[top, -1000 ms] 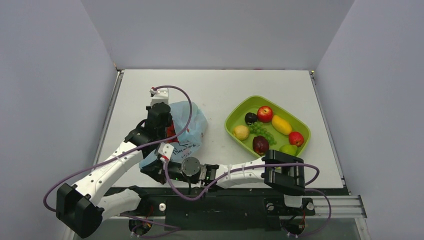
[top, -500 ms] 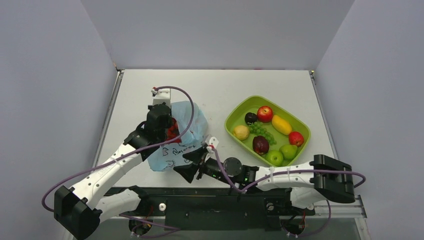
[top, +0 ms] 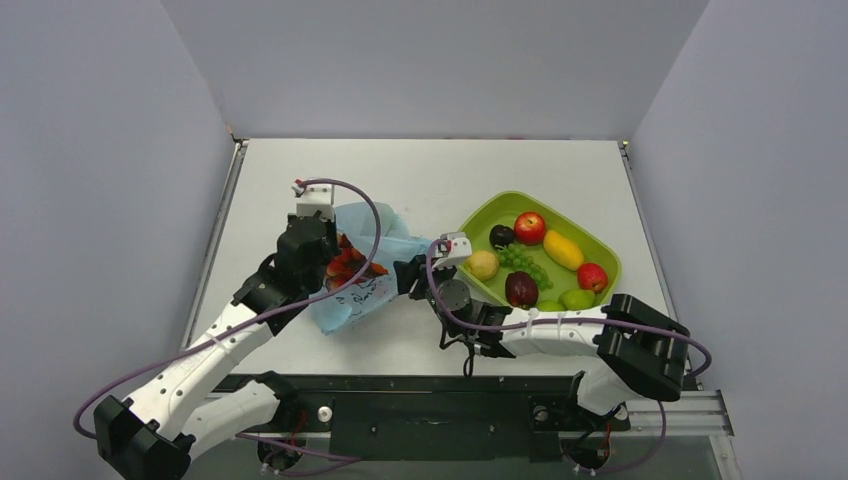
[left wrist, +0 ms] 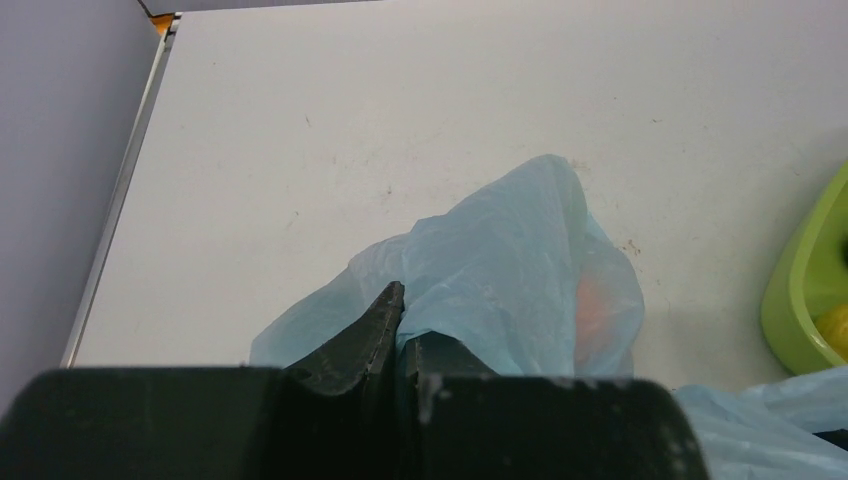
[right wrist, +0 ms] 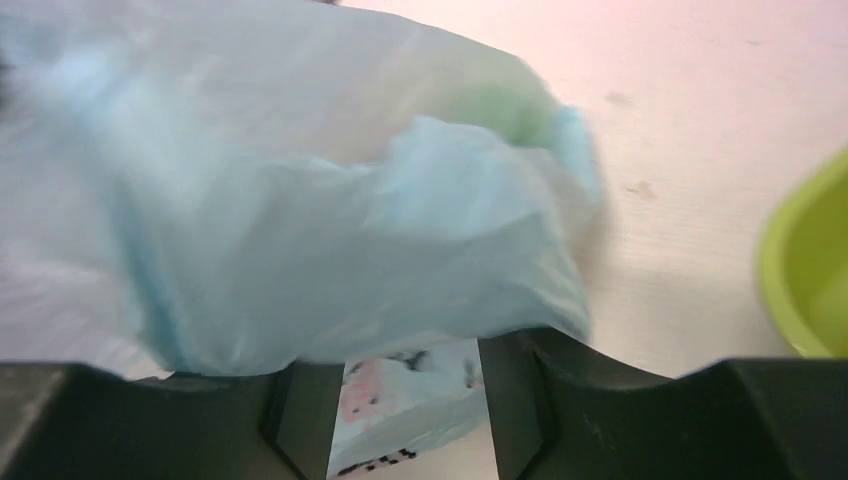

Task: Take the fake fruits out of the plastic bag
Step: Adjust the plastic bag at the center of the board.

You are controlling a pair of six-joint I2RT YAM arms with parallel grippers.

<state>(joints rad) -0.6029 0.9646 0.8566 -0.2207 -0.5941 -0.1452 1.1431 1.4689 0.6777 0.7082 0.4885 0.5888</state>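
The plastic bag [top: 365, 290] lies on the table [top: 520, 170], left of its middle, partly lifted. Your left hand [left wrist: 398, 325] is pinched closed on its film. Your right hand [right wrist: 410, 400] stands partly open against the bag. Fake fruits [left wrist: 597, 300] show orange through the film.

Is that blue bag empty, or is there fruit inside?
Not empty: the plastic bag shows red fruit at its opening.
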